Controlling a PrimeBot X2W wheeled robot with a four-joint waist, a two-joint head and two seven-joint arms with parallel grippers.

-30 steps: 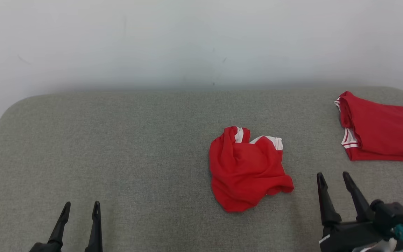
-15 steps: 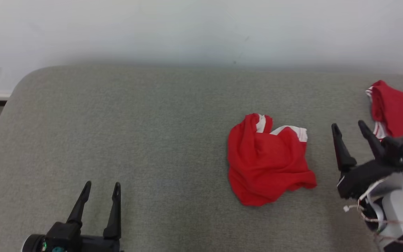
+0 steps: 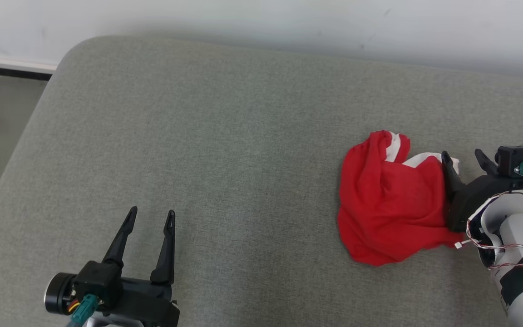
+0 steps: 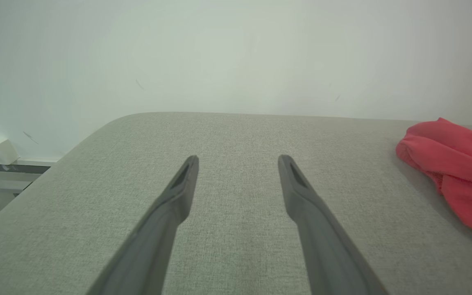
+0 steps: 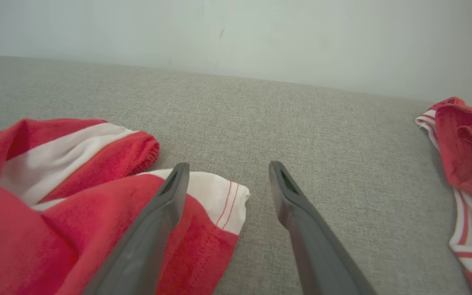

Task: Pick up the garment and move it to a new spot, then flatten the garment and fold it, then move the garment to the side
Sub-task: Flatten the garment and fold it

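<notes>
Grey fabric-covered table (image 3: 198,136) beneath both end effectors. Crumpled red garment (image 3: 388,209) with white trim right at the right end effector (image 3: 462,155): one finger over its white-cuffed edge, the other over bare table, jaws wide apart, gripping nothing. Striped red cloth (image 5: 469,155) off to that end effector's right. Left end effector (image 3: 151,210) open and empty, well apart from the garment.

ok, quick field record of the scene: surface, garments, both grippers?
surface: grey woven upholstered pad
target: crumpled red garment with white trim, heaped on pad, not folded
other: second red white-striped garment, further right, apart
right gripper: open, at target's right edge, one finger over white hem; contact unclear
left gripper: open, over bare pad, far from target
</notes>
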